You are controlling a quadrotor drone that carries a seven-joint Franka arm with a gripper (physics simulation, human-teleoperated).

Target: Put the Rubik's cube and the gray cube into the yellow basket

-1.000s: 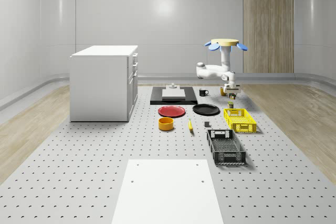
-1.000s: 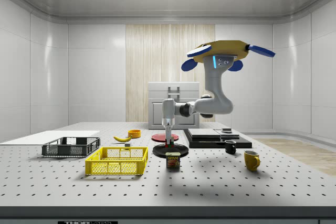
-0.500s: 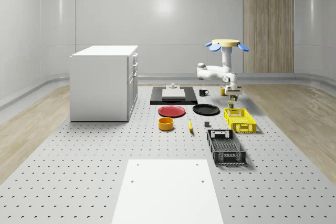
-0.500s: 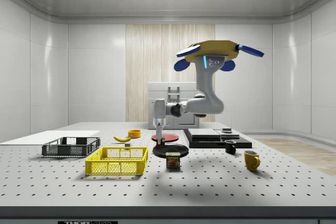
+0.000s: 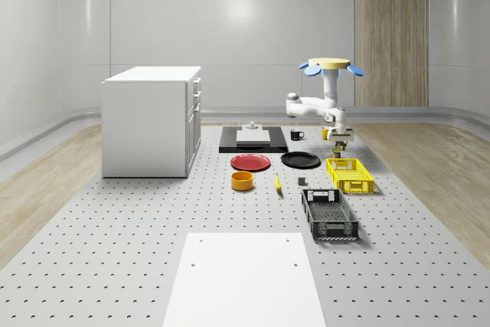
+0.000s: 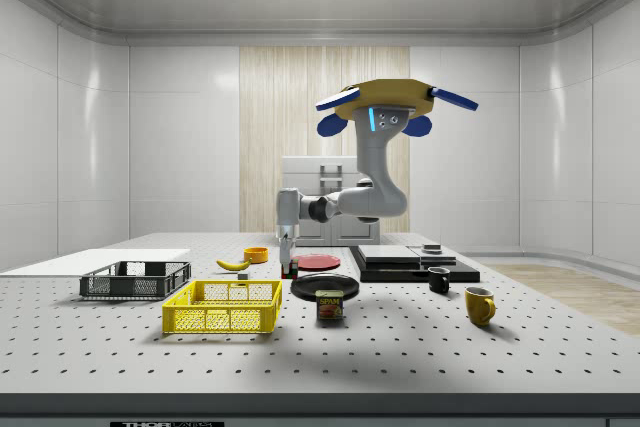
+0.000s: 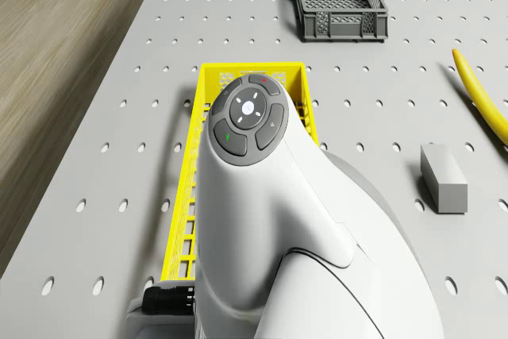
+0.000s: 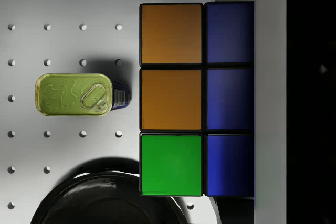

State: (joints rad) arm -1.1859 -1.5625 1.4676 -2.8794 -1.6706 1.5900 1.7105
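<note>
Transport step: the yellow lattice plastic basket (image 6: 224, 306) lies near the surface's edge, and the gripper (image 6: 390, 107) hovers beyond it with fingers clamped on the multicoloured Rubik's cube (image 8: 195, 99). The cube hangs above the surface beside the black round plate (image 6: 324, 286), short of the basket. Next, it likely needs carrying over the basket's opening before release; the gray rectangular block (image 7: 444, 178) rests just beside the basket.

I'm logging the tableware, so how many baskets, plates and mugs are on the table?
Baskets: 2 (yellow basket, dark basket)
Plates: 2 (red plate, black plate)
Mugs: 2 (black mug, yellow mug)
Total: 6
</note>
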